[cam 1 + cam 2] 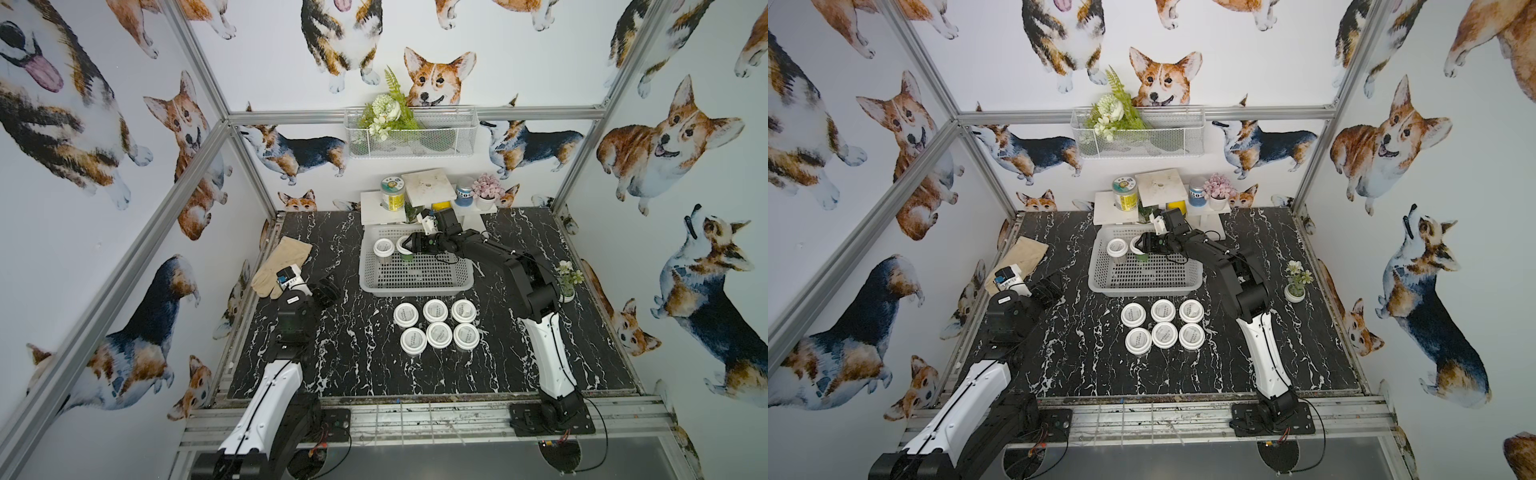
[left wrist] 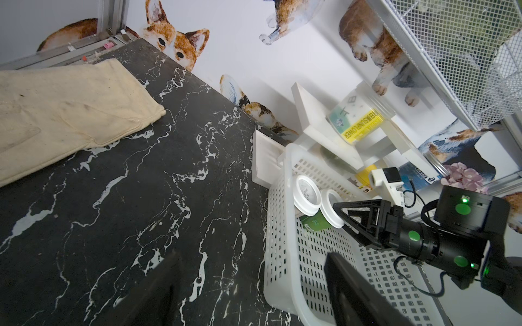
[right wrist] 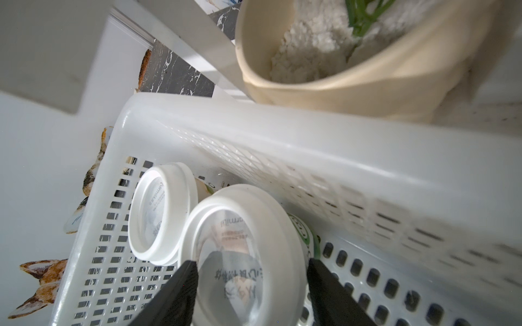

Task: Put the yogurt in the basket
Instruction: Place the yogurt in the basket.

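Yogurt (image 3: 240, 254) clenched between the right fingers (image 3: 175, 296), inside the basket (image 3: 282, 132), neighbour cup (image 3: 161, 217) just beyond them. Set it flat, clear of that cup, then release. Left fingers (image 2: 353, 293) spread, empty.

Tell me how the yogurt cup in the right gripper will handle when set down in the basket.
The held yogurt cup looks rigid: its lid is undented between the right gripper's fingers. Glossy lid, probably slippery. Squat and wide, it should stand steadily on the basket floor.
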